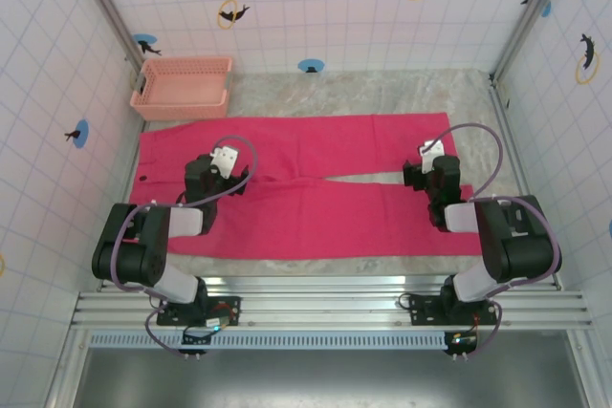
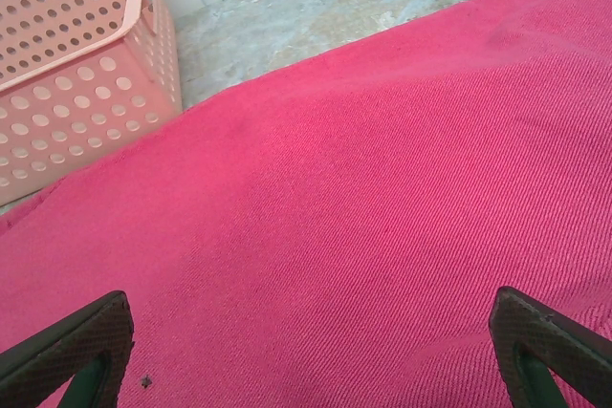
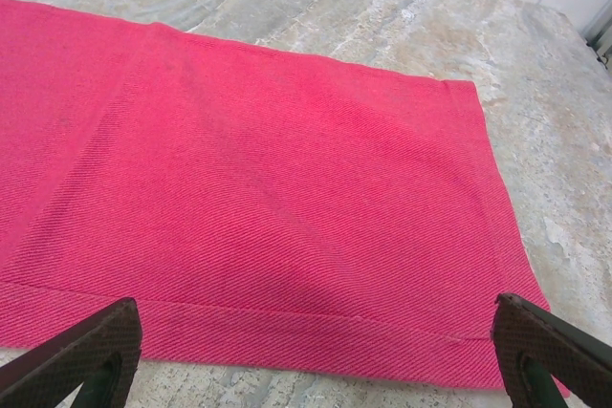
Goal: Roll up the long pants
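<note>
A marbled desk (image 1: 402, 93) between tiled walls (image 1: 316, 7) carries flat pants (image 1: 316, 212). Close up, the basket (image 2: 67, 93) shows holes; left fingers (image 2: 81, 336) and right fingers (image 3: 96, 341) gape.

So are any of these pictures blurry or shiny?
Top view: sharp and evenly lit, with only soft shadows on the pants. Left wrist view: the cloth weave is crisp, the basket is clear and there is no glare. Right wrist view: sharp too, with no bright glare on the table.
</note>
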Robot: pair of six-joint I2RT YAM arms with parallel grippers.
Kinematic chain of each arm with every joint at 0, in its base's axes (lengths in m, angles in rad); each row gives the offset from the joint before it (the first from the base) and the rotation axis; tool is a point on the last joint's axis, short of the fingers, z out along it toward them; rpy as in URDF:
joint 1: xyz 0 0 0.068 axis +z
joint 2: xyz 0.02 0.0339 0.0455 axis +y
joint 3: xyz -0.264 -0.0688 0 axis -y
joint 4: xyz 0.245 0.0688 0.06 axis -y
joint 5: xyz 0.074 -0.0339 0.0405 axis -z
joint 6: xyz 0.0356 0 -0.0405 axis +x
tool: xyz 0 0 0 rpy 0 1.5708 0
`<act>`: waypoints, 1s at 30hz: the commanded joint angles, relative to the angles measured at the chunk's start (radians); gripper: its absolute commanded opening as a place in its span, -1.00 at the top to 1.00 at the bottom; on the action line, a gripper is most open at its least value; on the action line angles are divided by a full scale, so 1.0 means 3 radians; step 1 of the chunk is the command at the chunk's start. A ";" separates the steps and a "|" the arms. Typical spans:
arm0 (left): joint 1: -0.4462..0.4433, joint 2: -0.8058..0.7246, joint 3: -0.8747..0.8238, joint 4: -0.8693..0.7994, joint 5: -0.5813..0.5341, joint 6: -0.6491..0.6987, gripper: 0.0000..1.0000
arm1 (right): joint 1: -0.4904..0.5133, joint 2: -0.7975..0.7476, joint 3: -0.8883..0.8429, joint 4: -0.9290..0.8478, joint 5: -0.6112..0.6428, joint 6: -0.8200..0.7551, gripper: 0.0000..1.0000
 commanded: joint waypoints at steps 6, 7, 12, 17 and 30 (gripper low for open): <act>-0.0030 -0.0341 0.1324 -0.2249 -0.0051 -0.0023 -0.95 | -0.0004 -0.0380 0.0664 -0.1096 0.0212 0.0049 -0.94; -0.0026 -0.0324 0.1704 -0.2754 -0.0067 -0.0031 -0.95 | 0.0011 -0.0481 0.0962 -0.1676 0.0282 0.0042 -0.94; -0.0044 -0.0085 0.3096 -0.4613 -0.1011 -0.0010 -0.95 | 0.0607 -0.0611 0.2331 -0.4024 0.0397 -0.0981 -0.94; -0.0051 -0.0125 0.3571 -0.5426 -0.1537 0.0222 -0.95 | 0.1703 -0.0674 0.2563 -0.5269 0.0740 -0.1130 -0.98; -0.0041 -0.0898 0.3001 -0.5644 -0.1488 0.0338 -0.95 | 0.3077 -0.0873 0.1729 -0.5323 -0.0074 -0.0767 -0.51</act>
